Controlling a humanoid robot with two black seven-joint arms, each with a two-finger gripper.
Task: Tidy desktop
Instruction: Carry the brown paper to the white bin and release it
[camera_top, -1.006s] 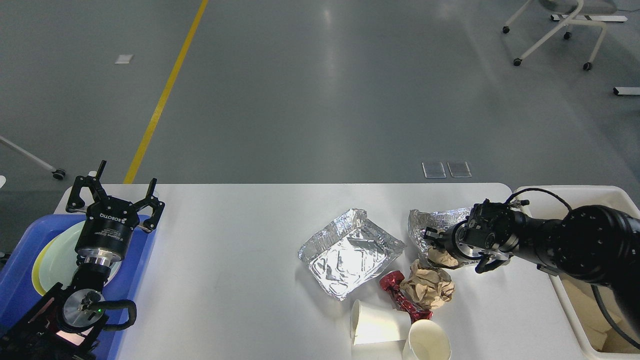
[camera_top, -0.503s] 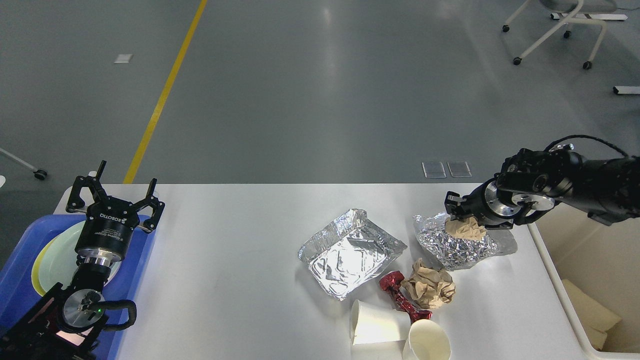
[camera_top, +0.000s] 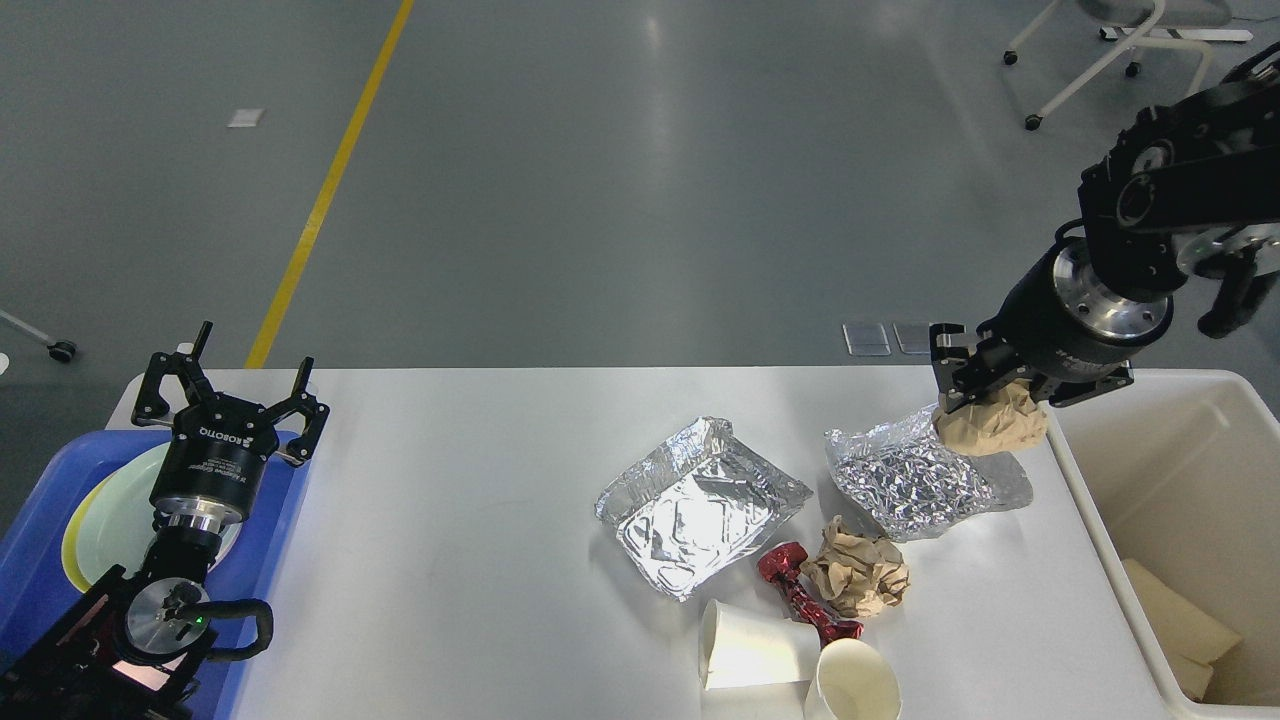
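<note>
Brown crumpled paper ball pinched in the right gripper, fingers pressed onto its top, held in the air high above the far right corner of the desktop, beside the rim of the cream-coloured plastic bin. White desktop fills the lower half of the view, rounded corners, faintly glossy. Crushed foil sheet lies flat on the desktop directly below and left of the held paper; the paper hangs clear of it. Left of that sheet, a square foil tray, open side up, rim bent. Just near-side of the foil sheet, a second crumpled brown paper wad, touching a red shiny wrapper on its left. Near the desktop's front edge, below the wrapper, two white paper cups: one tipped on its side, mouth to the left, the other with its mouth facing up toward the camera, the two touching. Cream bin off the desktop's right end holds pale flat pieces at its bottom. Left gripper spread wide, fingers apart and holding nothing, poised over the far left corner of the desktop above a blue plastic tray; the tray carries a pale green plate stacked on a yellow one.
</note>
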